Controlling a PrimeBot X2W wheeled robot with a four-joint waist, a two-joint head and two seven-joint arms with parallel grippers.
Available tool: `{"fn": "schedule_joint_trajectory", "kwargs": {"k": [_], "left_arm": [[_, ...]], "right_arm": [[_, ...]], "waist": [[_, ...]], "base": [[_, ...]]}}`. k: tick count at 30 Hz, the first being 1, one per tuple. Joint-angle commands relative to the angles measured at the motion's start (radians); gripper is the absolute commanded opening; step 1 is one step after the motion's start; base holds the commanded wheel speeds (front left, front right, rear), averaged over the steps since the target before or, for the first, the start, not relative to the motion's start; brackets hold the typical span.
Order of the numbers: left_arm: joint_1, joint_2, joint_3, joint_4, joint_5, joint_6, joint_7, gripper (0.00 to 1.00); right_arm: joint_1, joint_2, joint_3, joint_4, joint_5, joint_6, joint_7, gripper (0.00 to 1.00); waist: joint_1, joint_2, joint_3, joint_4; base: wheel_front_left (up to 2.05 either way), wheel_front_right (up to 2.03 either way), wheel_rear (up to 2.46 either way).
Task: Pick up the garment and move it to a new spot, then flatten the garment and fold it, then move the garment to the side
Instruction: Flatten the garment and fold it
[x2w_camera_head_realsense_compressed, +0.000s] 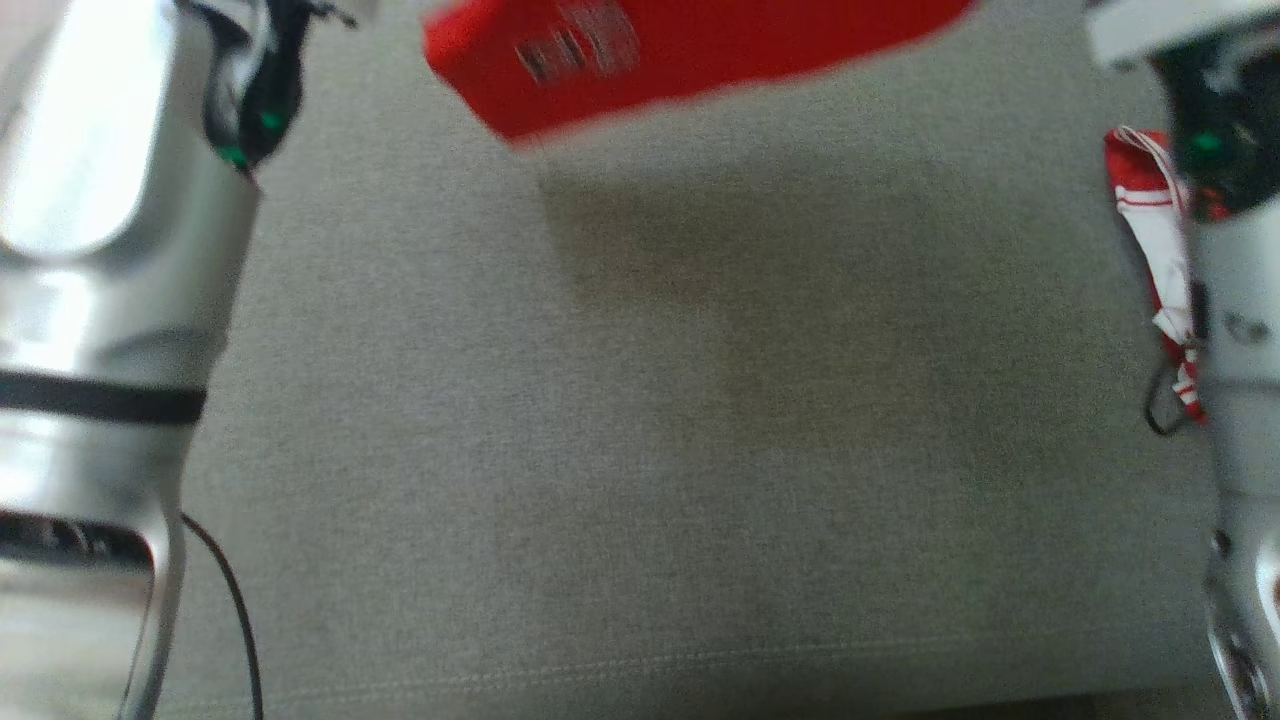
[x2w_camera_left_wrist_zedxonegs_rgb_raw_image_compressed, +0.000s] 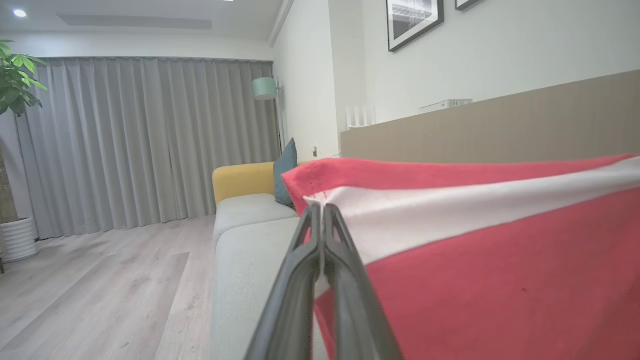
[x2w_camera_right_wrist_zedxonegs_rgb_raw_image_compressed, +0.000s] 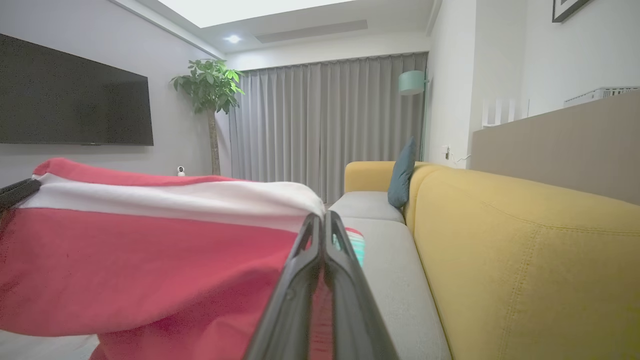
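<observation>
Grey cloth of the sofa seat (x2w_camera_head_realsense_compressed: 620, 480) spreads across the head view. The garment (x2w_camera_head_realsense_compressed: 680, 50) — red, blurred, with a pale printed patch — hangs at that view's top edge and casts a soft shadow on the seat below. The pale left arm (x2w_camera_head_realsense_compressed: 100, 300) stands at the left edge and the right arm (x2w_camera_head_realsense_compressed: 1240, 330) at the right. Just beside the right arm a strip of red-and-white cloth (x2w_camera_head_realsense_compressed: 1150, 220) shows; whether it belongs to the same garment cannot be told.

In the left wrist view, the left hand (x2w_camera_left_wrist_zedxonegs_rgb_raw_image_compressed: 322, 207) has its two dark fingers pressed together, pinching the garment at a corner where a white band runs between red fabric. The cloth stretches off to that view's right. Behind it are grey curtains (x2w_camera_left_wrist_zedxonegs_rgb_raw_image_compressed: 150, 140), a wooden floor (x2w_camera_left_wrist_zedxonegs_rgb_raw_image_compressed: 100, 280), a teal cushion (x2w_camera_left_wrist_zedxonegs_rgb_raw_image_compressed: 286, 172) and a framed picture (x2w_camera_left_wrist_zedxonegs_rgb_raw_image_compressed: 415, 20) on the wall.

In the right wrist view, the right hand (x2w_camera_right_wrist_zedxonegs_rgb_raw_image_compressed: 320, 217) is likewise clamped tight on the garment's white-banded edge — the red cloth sags away to that view's left. The sofa's yellow back (x2w_camera_right_wrist_zedxonegs_rgb_raw_image_compressed: 525, 250) runs along the right. A dark television (x2w_camera_right_wrist_zedxonegs_rgb_raw_image_compressed: 75, 95), a potted plant (x2w_camera_right_wrist_zedxonegs_rgb_raw_image_compressed: 210, 90) and a lamp (x2w_camera_right_wrist_zedxonegs_rgb_raw_image_compressed: 412, 81) with a teal shade stand farther off.
</observation>
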Motion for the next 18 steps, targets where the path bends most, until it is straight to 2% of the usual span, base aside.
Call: {"fn": "schedule_joint_trajectory", "kwargs": {"k": [1, 5, 11, 14, 18], "left_arm": [[-0.079, 0.03, 0.04, 0.027, 0.023, -0.009, -0.009, 0.0], [-0.093, 0.005, 0.08, 0.088, 0.064, -0.027, -0.012, 0.0], [0.039, -0.048, 0.152, 0.134, 0.105, -0.046, -0.012, 0.0], [0.12, -0.074, 0.188, 0.13, 0.124, -0.052, -0.012, 0.0], [0.199, -0.094, 0.234, 0.083, 0.143, -0.059, -0.012, 0.0]], "right_arm": [[-0.061, 0.029, 0.037, 0.045, 0.001, 0.004, -0.049, 0.0], [-0.152, 0.082, 0.139, 0.269, 0.014, 0.004, -0.161, 0.0], [-0.16, 0.132, 0.283, 0.516, 0.077, 0.004, -0.276, 0.0], [-0.125, 0.138, 0.332, 0.577, 0.117, 0.004, -0.308, 0.0], [-0.072, 0.129, 0.362, 0.58, 0.157, 0.004, -0.329, 0.0]], "waist": [[-0.0001, 0.0, 0.014, -0.015], [-0.0001, 0.0, 0.058, -0.031], [-0.0001, 0.0, 0.123, -0.025], [-0.0001, 0.0, 0.145, -0.018], [-0.0001, 0.0, 0.157, -0.009]], "base": [[0.0, 0.0, 0.0], [0.0, 0.0, 0.0], [0.0, 0.0, 0.0], [0.0, 0.0, 0.0], [0.0, 0.0, 0.0]]}}
